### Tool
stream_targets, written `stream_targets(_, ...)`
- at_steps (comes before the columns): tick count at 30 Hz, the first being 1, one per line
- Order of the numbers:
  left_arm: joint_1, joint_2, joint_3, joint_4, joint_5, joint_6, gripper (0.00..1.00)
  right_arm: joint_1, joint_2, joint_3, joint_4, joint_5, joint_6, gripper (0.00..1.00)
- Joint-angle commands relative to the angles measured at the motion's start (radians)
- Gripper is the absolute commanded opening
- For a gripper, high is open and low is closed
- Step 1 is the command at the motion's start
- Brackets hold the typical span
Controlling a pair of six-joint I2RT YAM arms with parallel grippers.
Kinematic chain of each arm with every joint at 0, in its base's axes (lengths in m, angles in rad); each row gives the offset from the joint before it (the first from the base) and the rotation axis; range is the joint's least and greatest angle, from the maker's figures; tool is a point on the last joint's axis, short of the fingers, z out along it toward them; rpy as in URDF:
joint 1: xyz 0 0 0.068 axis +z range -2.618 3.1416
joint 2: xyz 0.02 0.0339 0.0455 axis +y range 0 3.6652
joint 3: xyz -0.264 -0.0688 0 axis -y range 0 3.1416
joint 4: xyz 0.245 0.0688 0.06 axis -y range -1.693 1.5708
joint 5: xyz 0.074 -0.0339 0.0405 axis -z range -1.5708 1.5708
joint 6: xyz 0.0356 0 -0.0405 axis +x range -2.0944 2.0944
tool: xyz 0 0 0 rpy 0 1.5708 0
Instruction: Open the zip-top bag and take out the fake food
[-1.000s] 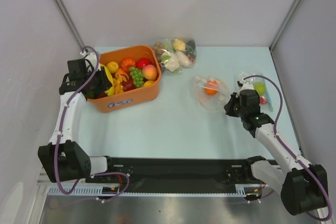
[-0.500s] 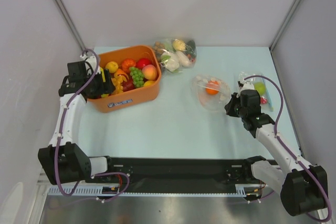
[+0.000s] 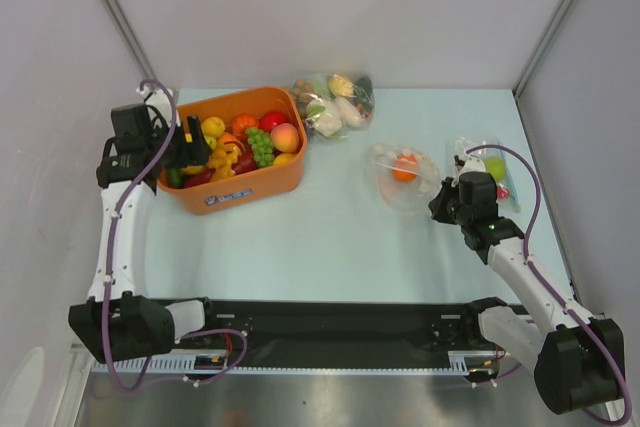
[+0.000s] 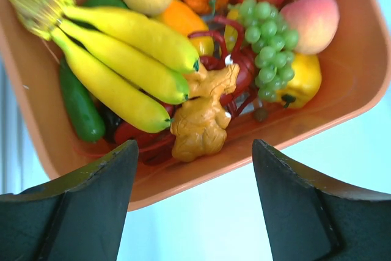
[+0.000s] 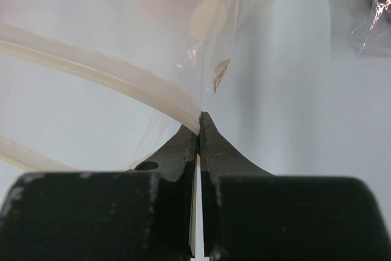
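The clear zip-top bag (image 3: 400, 182) lies open at mid-right of the table with an orange piece of fake food (image 3: 403, 169) inside. My right gripper (image 3: 441, 203) is shut on the bag's near edge, and the zip strip (image 5: 110, 68) runs out from between its tips (image 5: 199, 117). My left gripper (image 3: 186, 152) hangs open and empty over the left end of the orange bin (image 3: 245, 190). Below it (image 4: 194, 151) lie yellow bananas (image 4: 122, 59), green grapes (image 4: 269, 41), a ginger root (image 4: 198, 120) and other fake food.
A second filled bag (image 3: 333, 102) sits at the back to the right of the bin. A third bag (image 3: 490, 169) with green and red pieces lies to the right of my right gripper, and its crinkled plastic (image 5: 366, 10) shows at top right in the right wrist view. Grey walls enclose the table.
My left gripper has opened and let the bananas drop into the bin, then drawn back up and to the left. The right gripper has kept its hold on the bag.
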Motion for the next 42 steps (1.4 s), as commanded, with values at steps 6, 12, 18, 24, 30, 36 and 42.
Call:
stream_targets(6, -0.082, -0.066, 0.084, 0.003, -0.081, 0.004, 0.78, -0.005, -0.021, 0.007, 0.007, -0.014, -0.008, 0.0)
stream_targets(12, -0.347, -0.054, 0.12, 0.049, -0.17, -0.039, 0.77, -0.005, -0.028, 0.012, -0.004, -0.018, -0.008, 0.0)
stream_targets(18, -0.593, -0.008, 0.131, 0.133, -0.166, -0.12, 0.77, -0.001, -0.045, 0.011, -0.009, -0.031, 0.009, 0.0)
stream_targets(24, -0.772, 0.031, 0.007, 0.329, -0.077, -0.257, 0.77, 0.028, -0.062, 0.015, -0.01, -0.042, 0.036, 0.0)
stream_targets(30, -0.872, 0.106, -0.149, 0.558, 0.015, -0.422, 0.77, 0.107, -0.059, 0.03, -0.006, -0.011, 0.075, 0.0)
stream_targets(36, -0.905, 0.193, -0.191, 0.728, 0.032, -0.496, 0.77, 0.17, -0.056, 0.03, 0.01, -0.001, 0.111, 0.0)
stream_targets(42, -0.906, 0.279, -0.214, 0.817, 0.038, -0.521, 0.78, 0.239, -0.044, 0.03, 0.023, 0.018, 0.138, 0.0)
